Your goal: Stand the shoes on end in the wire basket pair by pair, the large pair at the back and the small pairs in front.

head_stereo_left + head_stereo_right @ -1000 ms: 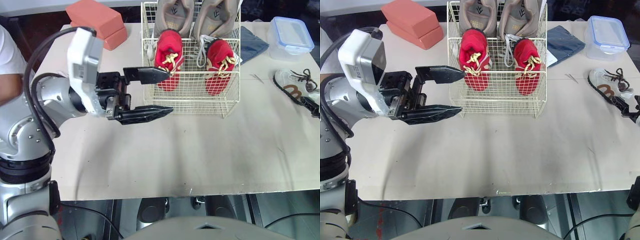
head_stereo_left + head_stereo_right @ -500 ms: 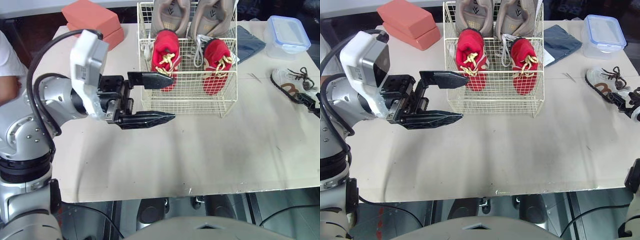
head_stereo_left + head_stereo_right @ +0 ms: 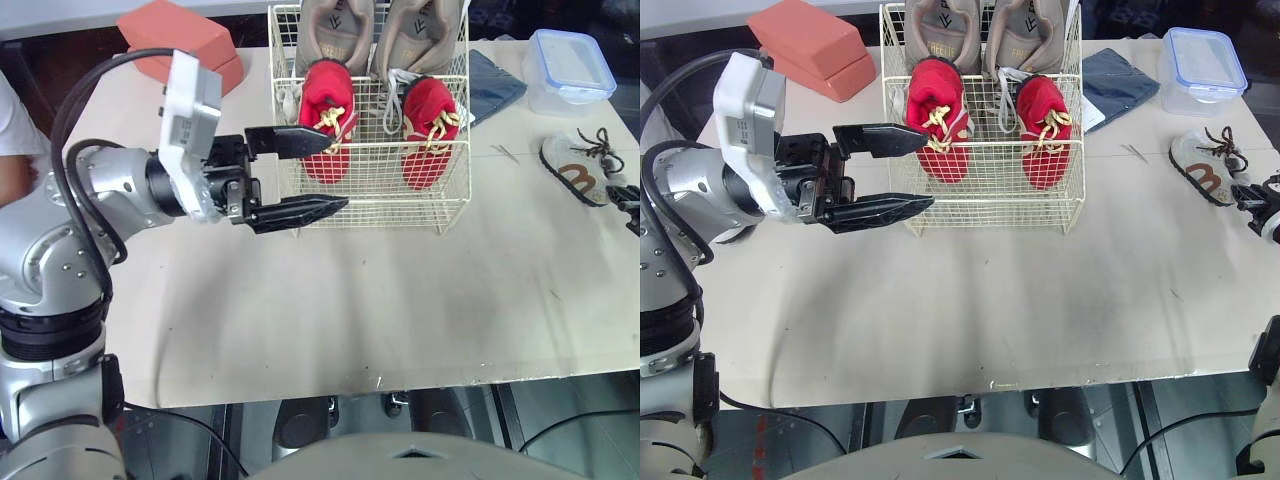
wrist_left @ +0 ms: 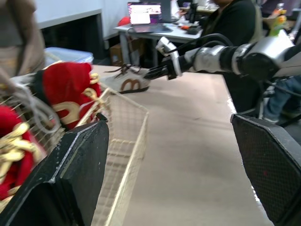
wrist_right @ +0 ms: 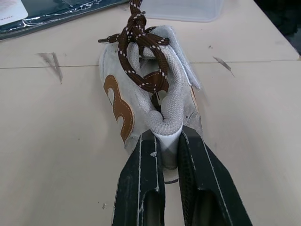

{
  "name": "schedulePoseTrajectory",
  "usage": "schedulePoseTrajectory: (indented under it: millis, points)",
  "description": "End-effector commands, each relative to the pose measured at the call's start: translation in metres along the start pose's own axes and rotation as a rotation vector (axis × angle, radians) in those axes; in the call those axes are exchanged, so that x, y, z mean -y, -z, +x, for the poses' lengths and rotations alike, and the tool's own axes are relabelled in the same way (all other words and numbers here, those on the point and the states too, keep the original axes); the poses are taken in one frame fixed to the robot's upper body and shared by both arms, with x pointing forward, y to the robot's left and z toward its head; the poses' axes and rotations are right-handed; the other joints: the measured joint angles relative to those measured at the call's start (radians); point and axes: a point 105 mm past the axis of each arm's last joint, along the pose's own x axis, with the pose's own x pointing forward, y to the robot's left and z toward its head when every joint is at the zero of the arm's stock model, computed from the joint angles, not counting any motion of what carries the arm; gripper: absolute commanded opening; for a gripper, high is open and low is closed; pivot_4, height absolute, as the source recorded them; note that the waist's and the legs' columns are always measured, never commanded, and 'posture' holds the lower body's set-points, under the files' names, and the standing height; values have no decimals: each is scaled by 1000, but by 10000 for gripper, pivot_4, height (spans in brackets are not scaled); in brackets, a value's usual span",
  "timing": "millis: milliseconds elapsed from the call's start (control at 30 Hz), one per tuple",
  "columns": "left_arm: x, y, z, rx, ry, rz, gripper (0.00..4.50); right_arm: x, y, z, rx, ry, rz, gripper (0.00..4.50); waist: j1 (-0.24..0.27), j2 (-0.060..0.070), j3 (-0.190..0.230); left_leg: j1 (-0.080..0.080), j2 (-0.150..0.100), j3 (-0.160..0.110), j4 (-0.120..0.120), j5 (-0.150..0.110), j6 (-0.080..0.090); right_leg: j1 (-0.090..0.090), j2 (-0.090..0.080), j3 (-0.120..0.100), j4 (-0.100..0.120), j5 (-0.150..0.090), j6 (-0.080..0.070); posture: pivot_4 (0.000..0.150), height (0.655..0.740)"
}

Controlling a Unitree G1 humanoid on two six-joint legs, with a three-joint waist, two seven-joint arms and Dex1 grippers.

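Observation:
The wire basket point(image 3: 372, 188) stands at the table's back centre. Two large taupe shoes point(image 3: 338, 30) stand on end at its back, two small red shoes point(image 3: 326, 118) in front of them. My left gripper point(image 3: 338, 172) hovers open by the basket's front left corner, holding nothing. At the table's right edge lies a small grey shoe with brown laces point(image 5: 150, 94). My right gripper point(image 5: 167, 141) is shut on the heel of that grey shoe point(image 3: 1200, 165). The left wrist view shows the same grip from across the table, at the grey shoe point(image 4: 124, 82).
Salmon blocks point(image 3: 185, 40) lie at the back left. A dark blue cloth point(image 3: 495, 85) and a clear lidded box point(image 3: 570, 70) sit behind the grey shoe. A person's sleeve point(image 3: 10, 130) shows at the left. Bare tabletop point(image 3: 400, 300) stretches in front of the basket.
My right gripper has closed on the grey shoe's heel. The left gripper stayed open and edged up toward the basket; the camera also shifted a little.

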Motion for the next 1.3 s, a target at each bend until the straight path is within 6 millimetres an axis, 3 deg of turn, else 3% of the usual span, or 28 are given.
schedulePoseTrajectory:
  millis: [33, 267, 367, 467, 600, 767, 867, 1033, 1133, 1300]
  points:
    - [1, -5, -1, 1, -1, 53, 45000, 3, -28, -5, 105, -12, -49, 348, 0, 0, 0, 0, 0, 0, 0, 0, 0, 0, 0, 0, 0, 0, 0, 1500, 6860]
    - [0, -2, -6, -19, -11, 57, 45000, -10, -77, -30, 358, -155, -106, 348, 1, 1, 1, 0, 1, 0, 0, 0, 0, -1, 0, 0, 0, 0, 0, 1500, 6860]
    - [-3, 0, -11, -29, -15, 61, 45000, -50, -111, -59, 521, -372, -179, 348, 4, 3, 2, 0, 1, 0, -1, 0, 0, -1, 0, 1, 0, 0, 0, 1500, 6860]
    - [-8, -1, -17, -27, -16, 68, 45000, -87, -125, -79, 590, -493, -269, 348, 2, 4, 2, 0, 1, 0, -2, 0, 0, -1, 0, 0, 0, 0, 0, 1500, 6860]
    - [-13, 2, -21, 6, 24, 66, 45000, -155, -123, -95, 677, -664, -524, 348, 2, 4, 2, 1, 1, 0, -2, 0, 0, -1, 0, 0, 0, 0, 1, 1500, 6860]
    - [-25, -2, -25, 9, 19, 84, 45000, -213, -128, -114, 816, -831, -818, 348, 10, 3, 3, 0, 1, 0, -2, 0, 0, -2, 0, -1, 0, 0, 1, 1500, 6860]
    - [-27, -7, -25, 30, 33, 78, 45000, -239, -122, -119, 842, -957, -986, 348, 12, 3, 3, 0, 1, 0, -2, 0, 0, -2, 0, -1, -1, 0, 1, 1500, 6860]
    - [-18, -8, -17, 39, 109, 41, 45000, -267, -112, -114, 874, -1079, -1264, 348, 12, 0, 5, -1, 1, 0, -2, 0, 0, -2, 0, -3, -1, 0, 1, 1500, 6860]
    - [-7, 3, -7, -1, 164, -15, 45000, -277, -113, -108, 918, -1085, -1409, 348, 12, -1, 6, -1, 1, 0, -1, 0, 0, -2, 0, -4, -1, 0, 0, 1500, 6860]
    - [-8, 22, 5, -98, 163, -20, 45000, -295, -117, -107, 1059, -1053, -1603, 348, 13, -2, 7, -1, 1, -1, -1, 0, 0, -2, 0, -3, 0, 0, 0, 1500, 6860]
